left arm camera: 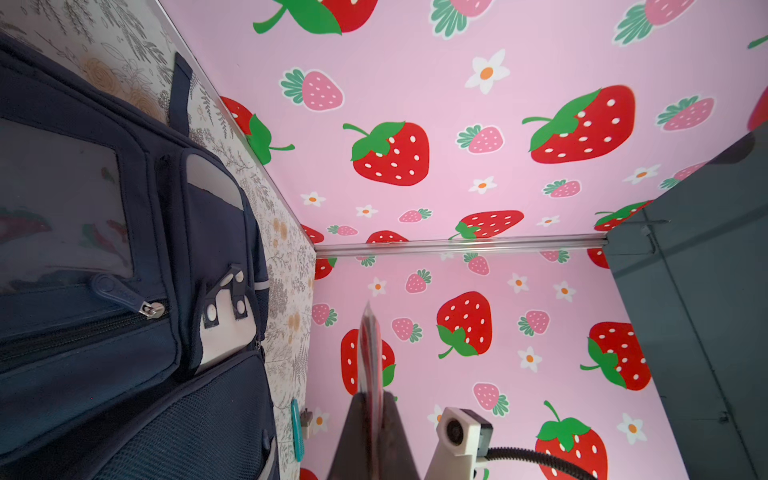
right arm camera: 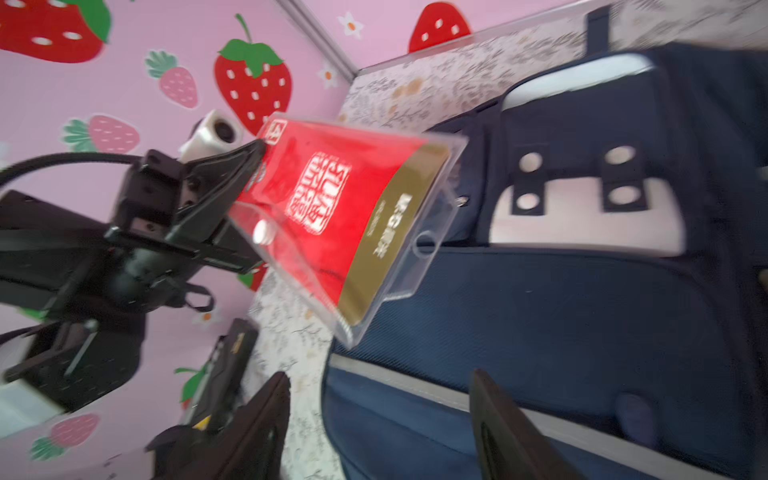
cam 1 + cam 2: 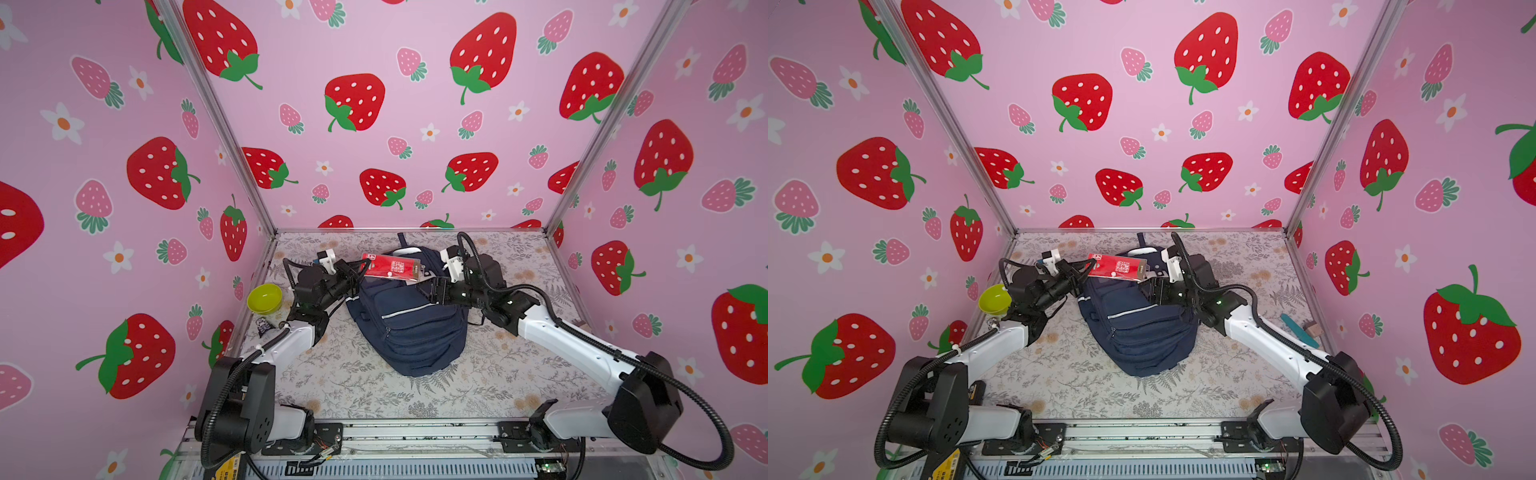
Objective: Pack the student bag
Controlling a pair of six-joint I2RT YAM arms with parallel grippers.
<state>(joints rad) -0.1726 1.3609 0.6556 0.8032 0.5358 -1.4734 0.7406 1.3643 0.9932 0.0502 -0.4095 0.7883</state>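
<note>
In both top views the student bag (image 3: 409,328) lies flat on the bench (image 3: 519,374). The left pincer (image 3: 358,269) is clamped on one end of a red packet (image 3: 392,266) held over the bag's top end, and the right pincer (image 3: 432,291), jaws apart and empty, sits beside the packet's other end. In the left wrist view the packet (image 1: 370,353) shows edge-on in the closed pincer, and the zip (image 1: 153,309) in view is shut, so a pocket probably needs opening first. In the right wrist view the packet (image 2: 345,216) hangs tilted above the fabric: let the free pincer close on the packet's other end, then take it over from the left.
</note>
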